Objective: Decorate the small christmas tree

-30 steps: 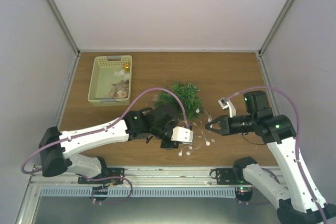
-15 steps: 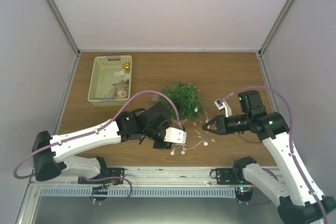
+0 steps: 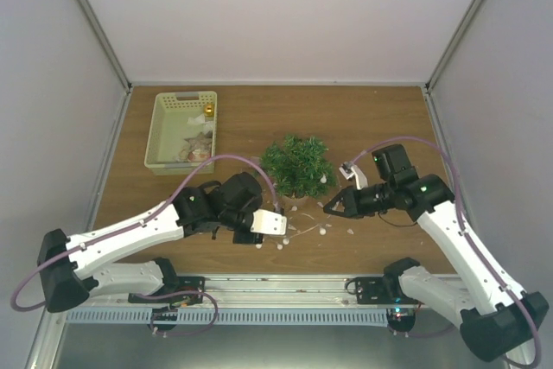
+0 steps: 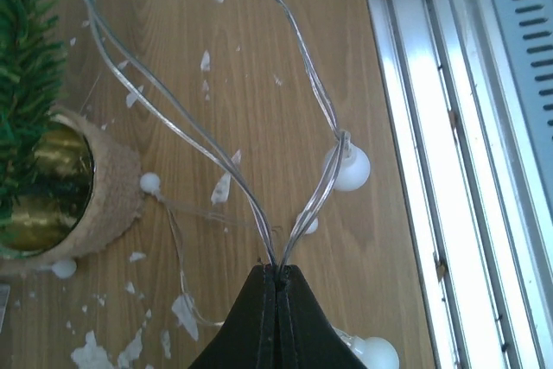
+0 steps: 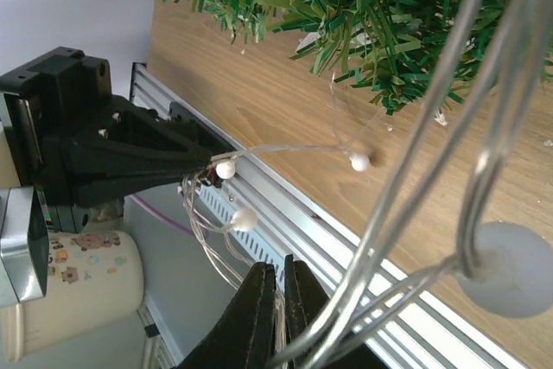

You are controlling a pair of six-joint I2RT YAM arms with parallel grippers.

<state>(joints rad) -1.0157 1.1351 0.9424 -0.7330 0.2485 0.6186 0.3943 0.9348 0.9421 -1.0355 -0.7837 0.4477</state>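
Note:
The small christmas tree [image 3: 297,165], with bushy dark green branches and a brownish pot [image 4: 97,203], stands mid-table. A clear-wire light string with white bulbs [image 3: 304,229] runs between both grippers along the table in front of the tree. My left gripper [image 3: 282,227] is shut on its wires [image 4: 278,270], just front-left of the pot. My right gripper [image 3: 328,207] is shut on the same string [image 5: 278,272], front-right of the tree. A large bulb [image 5: 506,269] hangs close to the right wrist camera. The tree's branches [image 5: 363,6] fill the top of that view.
A pale yellow-green basket [image 3: 164,131] holding ornaments, one of them gold [image 3: 208,110], stands at the back left. White flakes [image 4: 183,310] litter the wood near the pot. The metal rail [image 4: 458,170] runs along the near table edge. A cream mug [image 5: 78,295] sits beyond the edge.
Both grippers have moved left, the right one closer to the tree, dragging the light string with them. The left arm has drawn back to the left.

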